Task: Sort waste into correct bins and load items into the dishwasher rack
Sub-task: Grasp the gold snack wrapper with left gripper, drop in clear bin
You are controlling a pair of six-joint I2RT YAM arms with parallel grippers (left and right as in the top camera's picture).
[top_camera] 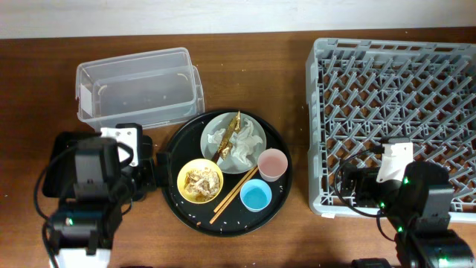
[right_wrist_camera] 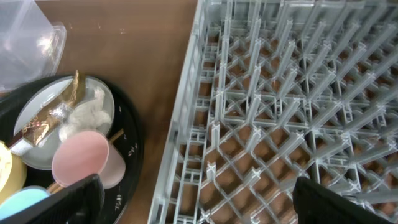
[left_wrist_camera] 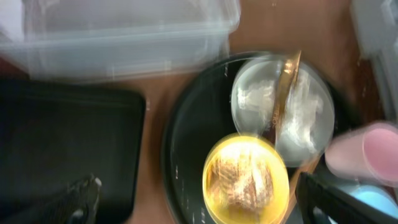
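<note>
The pale grey-green plate (top_camera: 253, 128) holds crumpled white tissue (top_camera: 242, 154) and a brown-gold snack wrapper (top_camera: 232, 132). The yellow bowl (top_camera: 200, 181) holds beige food scraps. The pink cup (top_camera: 272, 164), blue cup (top_camera: 255, 196) and chopsticks (top_camera: 233, 195) lie beside them. The clear tub (top_camera: 141, 89) is at the back left. The shallow black tray (left_wrist_camera: 62, 143) lies under my left arm. The grey rack (top_camera: 394, 97) fills the right. My left gripper (top_camera: 152, 175) is open and empty, left of the bowl (left_wrist_camera: 245, 177). My right gripper (right_wrist_camera: 202, 202) is open and empty over the rack's front left corner.
All the dishes sit on a large round black tray (top_camera: 178, 149) in the middle. Bare brown table shows between that tray and the rack (right_wrist_camera: 267, 93). White rice grains are scattered on the round tray's front. The left wrist view is blurred.
</note>
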